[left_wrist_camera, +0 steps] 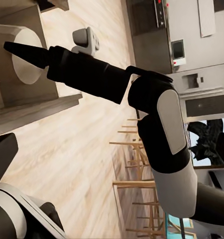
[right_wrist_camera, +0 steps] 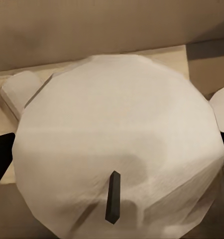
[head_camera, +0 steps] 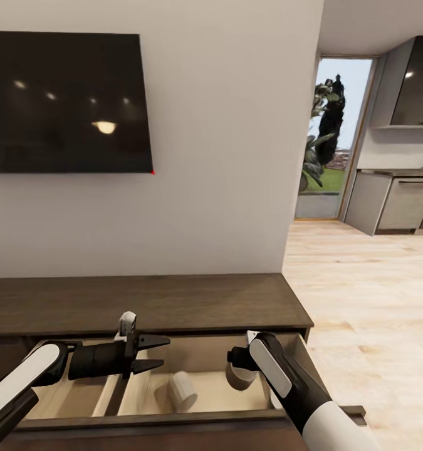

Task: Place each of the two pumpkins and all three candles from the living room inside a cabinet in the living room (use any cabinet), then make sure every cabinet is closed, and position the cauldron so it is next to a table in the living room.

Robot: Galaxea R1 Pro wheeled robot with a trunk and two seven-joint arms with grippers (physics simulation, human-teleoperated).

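Here, candle (head_camera: 182, 391) sideways, end forward.

both arms had the same look: glossy black housings with long white oval panels set into them. the left arm (head_camera: 23, 376) narrowed into a matte black cylindrical wrist, with a small light grey bracket sitting on top near the left gripper (head_camera: 153, 354), whose fingers were black and tapered to points. the right arm (head_camera: 299, 388) went white and rounded toward the base, with a chunky black joint above it.
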